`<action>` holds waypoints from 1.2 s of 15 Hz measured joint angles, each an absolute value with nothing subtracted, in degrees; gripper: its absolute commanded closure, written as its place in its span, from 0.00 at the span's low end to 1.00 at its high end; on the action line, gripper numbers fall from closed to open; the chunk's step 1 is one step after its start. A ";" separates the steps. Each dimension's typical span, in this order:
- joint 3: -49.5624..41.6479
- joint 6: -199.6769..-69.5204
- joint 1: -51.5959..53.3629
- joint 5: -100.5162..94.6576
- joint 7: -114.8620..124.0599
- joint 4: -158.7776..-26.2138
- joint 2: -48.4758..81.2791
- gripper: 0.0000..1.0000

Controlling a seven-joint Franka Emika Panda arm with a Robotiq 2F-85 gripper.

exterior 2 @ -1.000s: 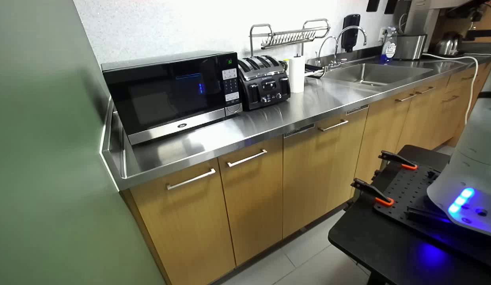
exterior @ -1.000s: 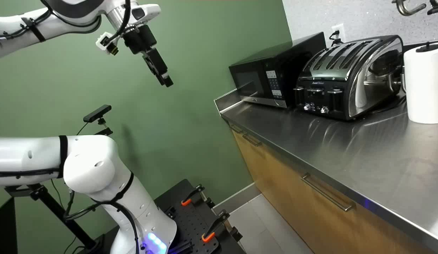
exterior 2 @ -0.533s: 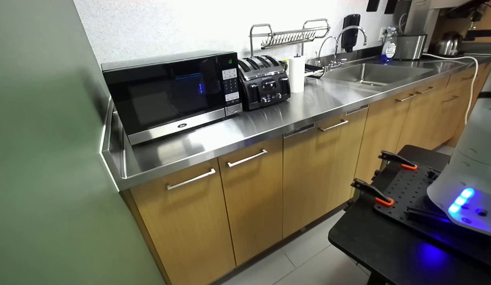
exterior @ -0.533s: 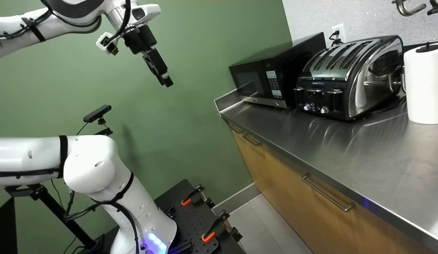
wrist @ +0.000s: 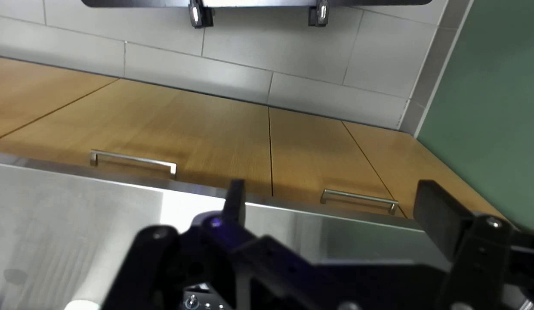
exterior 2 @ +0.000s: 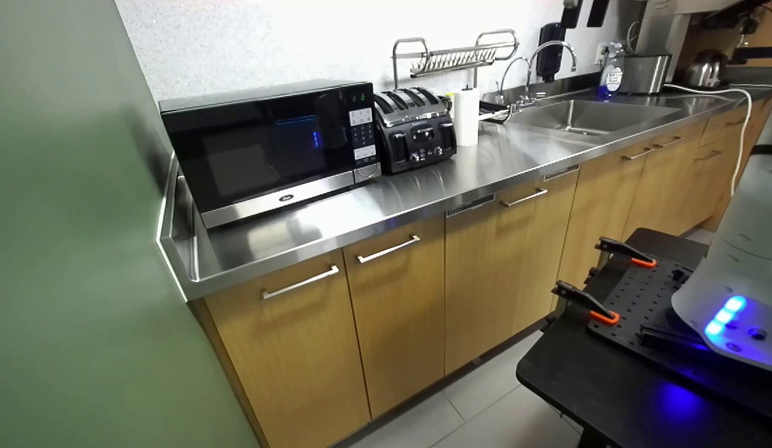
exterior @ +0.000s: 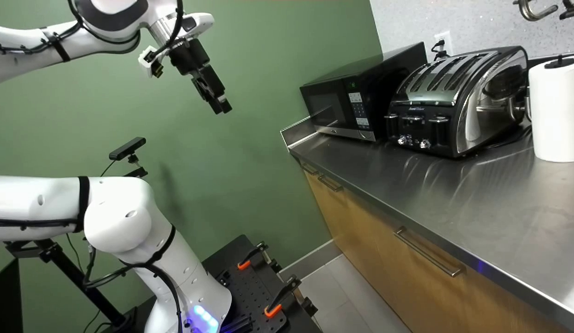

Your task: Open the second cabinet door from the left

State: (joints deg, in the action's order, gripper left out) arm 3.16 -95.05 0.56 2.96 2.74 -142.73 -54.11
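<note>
You are starting to edge the claw [wrist: 331,189], spread wide and empty, toward the second cabinet door from the left [exterior 2: 399,317], closed beneath the counter [exterior 2: 491,158], so reaching its handle [exterior 2: 389,249] probably comes next.

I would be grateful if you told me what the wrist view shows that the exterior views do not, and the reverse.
Only the wrist view shows the gripper close up from behind, spread wide open.

Only the exterior views show the blue base lights and the microwave keypad; the sink, too, appears only in an exterior view.

Both kinds share the second cabinet door from the left, closed, the metal counter, green wall and tiled floor.
</note>
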 measured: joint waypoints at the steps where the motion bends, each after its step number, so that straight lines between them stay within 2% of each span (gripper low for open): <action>1: 5.71 -97.01 1.07 2.92 2.90 -143.07 -52.86 0.00; 5: 16.06 -107.23 2.05 -0.19 7.53 -144.65 -44.69 0.00; 8: 20.36 -114.46 1.96 -6.18 12.77 -145.89 -36.95 0.00; 11: 20.48 -116.75 2.43 -8.91 14.90 -146.46 -32.64 0.00; 18: 20.32 -116.60 3.24 -12.05 18.12 -146.32 -32.92 0.00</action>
State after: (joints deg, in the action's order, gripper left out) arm 20.32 -116.60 3.24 -12.05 18.12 -146.32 -32.92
